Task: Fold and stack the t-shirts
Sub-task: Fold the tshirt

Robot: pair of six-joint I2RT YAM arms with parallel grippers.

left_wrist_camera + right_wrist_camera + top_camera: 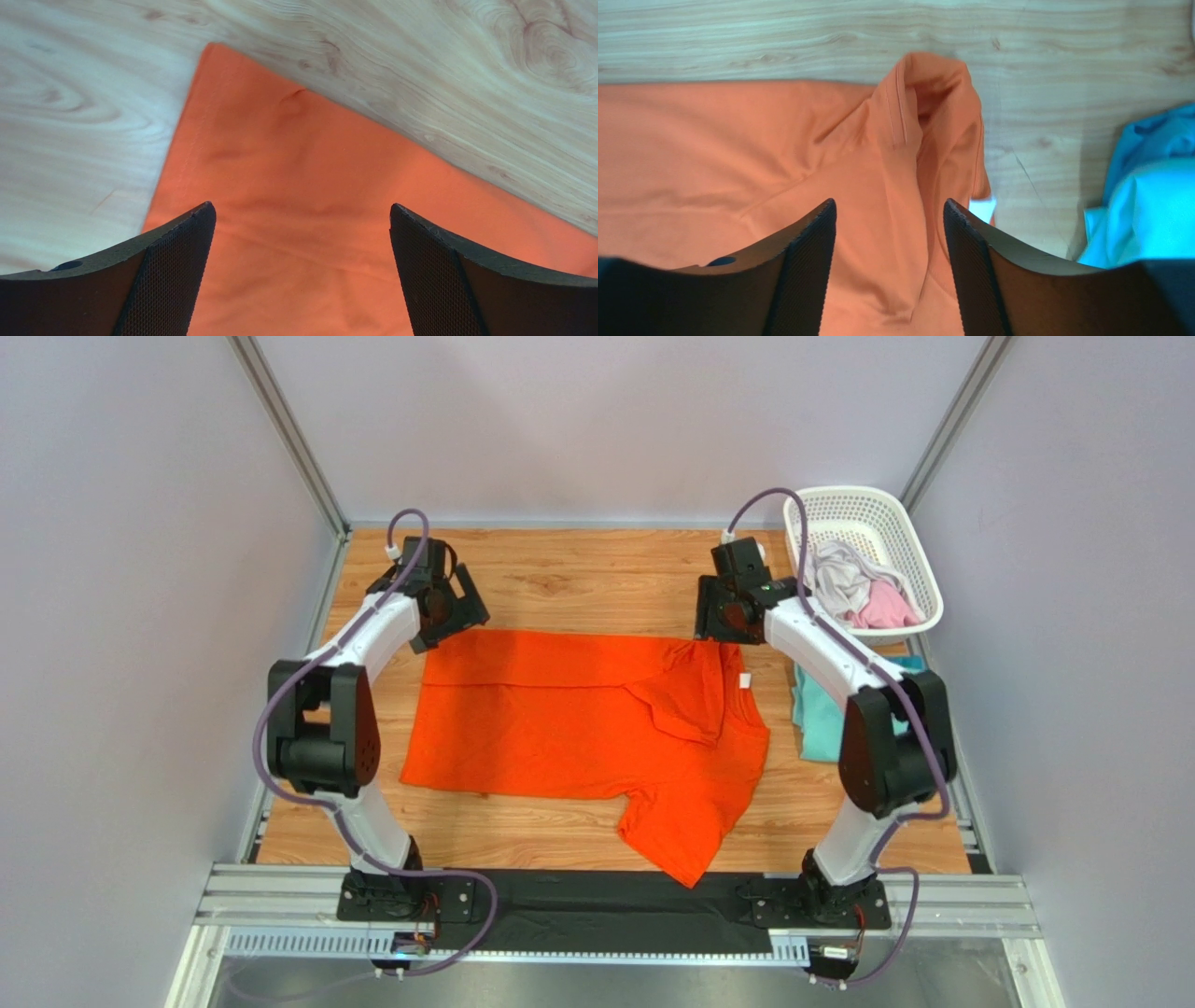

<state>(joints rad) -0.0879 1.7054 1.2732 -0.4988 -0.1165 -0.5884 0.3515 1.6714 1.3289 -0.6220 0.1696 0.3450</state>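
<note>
A bright orange t-shirt (pixel 589 721) lies spread across the wooden table, one sleeve folded over near its right end and another sticking out toward the near edge. My left gripper (pixel 452 609) is open above the shirt's far left corner (pixel 295 182). My right gripper (pixel 723 616) is open above the shirt's far right end, over the folded sleeve (pixel 906 175). Neither holds anything. A teal t-shirt (pixel 814 707) lies at the right, partly hidden by my right arm; it also shows in the right wrist view (pixel 1151 203).
A white lattice basket (pixel 898 525) stands at the far right corner and holds grey-white (pixel 839 574) and pink (pixel 887 605) cloth. Grey walls close in the table on three sides. A black strip and metal rail run along the near edge.
</note>
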